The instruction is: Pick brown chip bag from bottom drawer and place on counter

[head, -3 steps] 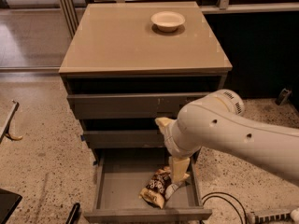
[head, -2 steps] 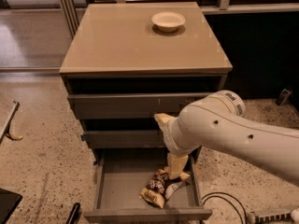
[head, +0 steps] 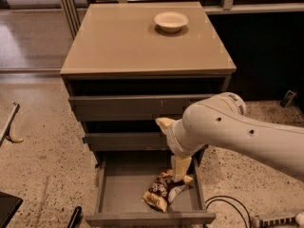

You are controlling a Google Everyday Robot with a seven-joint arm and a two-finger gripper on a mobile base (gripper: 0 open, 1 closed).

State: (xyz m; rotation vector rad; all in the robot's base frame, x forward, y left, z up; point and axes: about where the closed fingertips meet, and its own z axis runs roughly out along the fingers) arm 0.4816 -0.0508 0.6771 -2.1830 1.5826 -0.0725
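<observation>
The brown chip bag (head: 156,194) lies crinkled on the floor of the open bottom drawer (head: 147,218), right of its middle. My gripper (head: 179,178) hangs down from the white arm (head: 223,129) over the drawer, still well above the bag and not touching it. The arm hides the drawer's right rear corner. The beige counter (head: 123,42) on top of the cabinet holds only a small bowl.
A cream bowl (head: 171,21) stands at the counter's back right. The top drawer front (head: 142,107) and the middle drawer front (head: 128,140) stick out slightly above the open tray. A black cable (head: 228,202) lies on the speckled floor at the right. A dark object (head: 7,208) sits at the lower left.
The arm has shifted slightly over the drawer. The bag lies in about the same spot as before.
</observation>
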